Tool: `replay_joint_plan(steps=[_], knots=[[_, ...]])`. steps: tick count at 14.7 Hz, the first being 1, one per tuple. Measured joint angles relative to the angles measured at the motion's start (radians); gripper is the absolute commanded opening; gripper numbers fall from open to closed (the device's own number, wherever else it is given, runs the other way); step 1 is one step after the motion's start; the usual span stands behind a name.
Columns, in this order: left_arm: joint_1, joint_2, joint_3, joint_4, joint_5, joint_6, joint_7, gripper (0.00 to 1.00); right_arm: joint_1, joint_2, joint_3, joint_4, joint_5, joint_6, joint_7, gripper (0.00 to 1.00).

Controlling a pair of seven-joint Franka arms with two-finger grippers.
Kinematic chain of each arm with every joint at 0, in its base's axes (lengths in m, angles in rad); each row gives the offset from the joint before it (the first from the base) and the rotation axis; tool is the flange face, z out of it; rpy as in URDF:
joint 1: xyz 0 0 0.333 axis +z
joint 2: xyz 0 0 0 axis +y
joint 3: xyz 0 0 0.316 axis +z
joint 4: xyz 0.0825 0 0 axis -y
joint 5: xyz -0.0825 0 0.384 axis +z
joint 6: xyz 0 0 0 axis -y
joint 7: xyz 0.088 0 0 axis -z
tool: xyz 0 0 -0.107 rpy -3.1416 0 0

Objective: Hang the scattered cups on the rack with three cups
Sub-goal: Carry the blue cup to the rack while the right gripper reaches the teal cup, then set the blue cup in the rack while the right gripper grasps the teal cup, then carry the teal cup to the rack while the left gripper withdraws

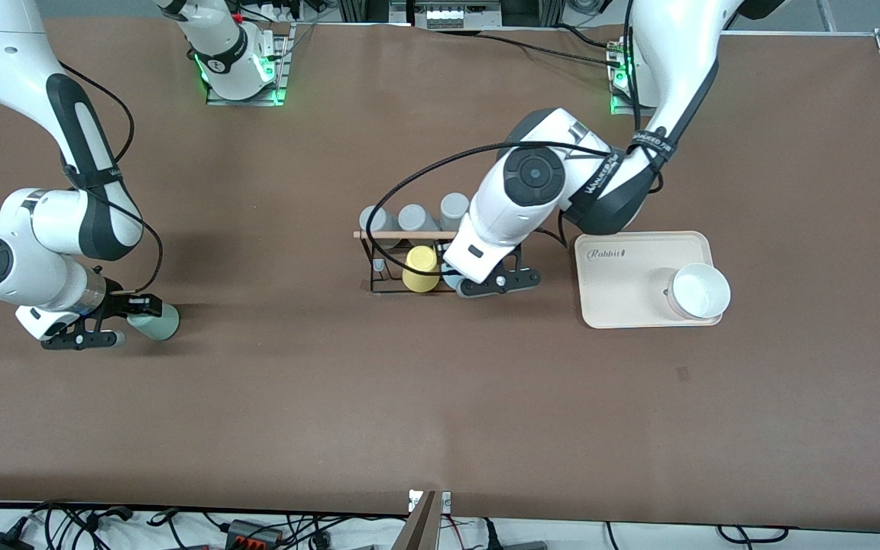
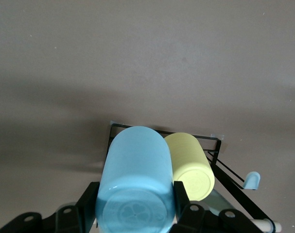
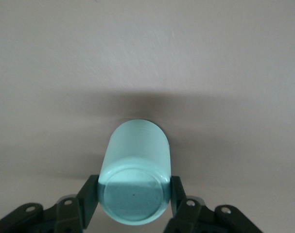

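My left gripper [image 1: 478,286] is shut on the light blue cup [image 2: 135,179] at the rack [image 1: 402,235], at its end toward the left arm. It holds the cup bottom toward the wrist, right beside the yellow cup [image 1: 420,269] that hangs on the rack's near side [image 2: 188,162]. In the front view the wrist hides most of the blue cup. My right gripper [image 1: 115,321] is shut on the pale sage-green cup [image 1: 156,321] low over the table near the right arm's end; the right wrist view shows its bottom [image 3: 136,170] between the fingers.
Three grey cups [image 1: 413,218] stand along the rack's side nearer the robots. A beige tray [image 1: 616,305] with a white bowl [image 1: 700,290] lies beside the rack toward the left arm's end. Bare brown table surrounds the green cup.
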Motion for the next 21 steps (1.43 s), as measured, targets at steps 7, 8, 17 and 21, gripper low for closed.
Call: replay_joint_plan(steps=[7,8,17,21], knots=[[-0.044,0.041,0.001,0.001,0.127,0.000,-0.012,0.99,0.113,-0.058,0.010,0.254,0.004,-0.393,0.089,0.39],[-0.047,0.050,0.001,0.001,0.140,0.000,-0.012,1.00,0.125,-0.060,0.017,0.286,0.014,-0.435,0.111,0.39],[0.175,-0.090,0.014,0.058,0.160,-0.241,0.122,1.00,0.223,-0.107,0.068,0.362,0.083,-0.581,0.232,0.39],[0.297,-0.207,0.009,0.058,0.151,-0.407,0.243,1.00,0.348,-0.104,0.074,0.391,0.084,-0.596,0.427,0.39]])
